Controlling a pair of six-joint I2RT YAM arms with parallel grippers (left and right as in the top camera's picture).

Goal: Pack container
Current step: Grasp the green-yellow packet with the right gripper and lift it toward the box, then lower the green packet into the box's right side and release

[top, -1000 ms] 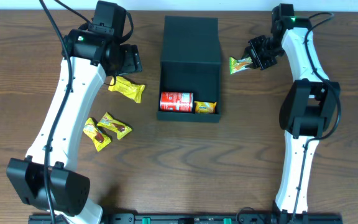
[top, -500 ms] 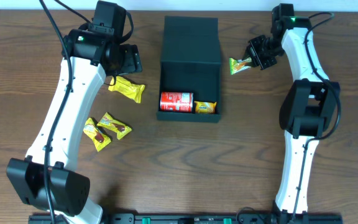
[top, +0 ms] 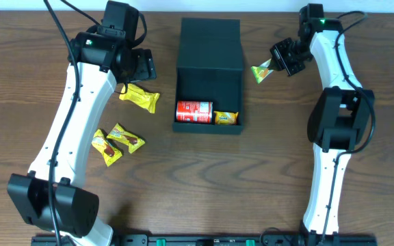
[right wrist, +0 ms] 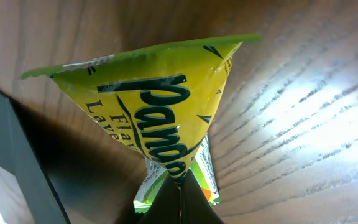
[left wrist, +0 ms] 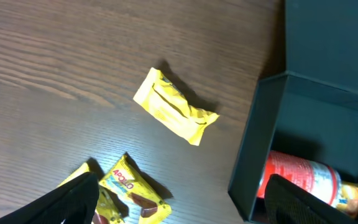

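The dark teal-green container (top: 209, 48) stands at the table's middle back with its front open; it also shows in the left wrist view (left wrist: 328, 93). Inside lie a red can (top: 193, 111) and a small yellow packet (top: 226, 117). My right gripper (top: 276, 63) is shut on a green-yellow snack packet (top: 260, 72), held just right of the container; the packet (right wrist: 160, 118) fills the right wrist view, pinched around its middle. My left gripper (left wrist: 179, 205) is open above the table left of the container, over a plain yellow packet (left wrist: 174, 107).
The plain yellow packet (top: 140, 98) lies left of the container. Two yellow chocolate packets (top: 117, 143) lie further toward the front left; they also show in the left wrist view (left wrist: 129, 193). Both arms' bases stand at the table's front edge.
My right gripper has closed on the green-yellow packet. The left arm has not moved.
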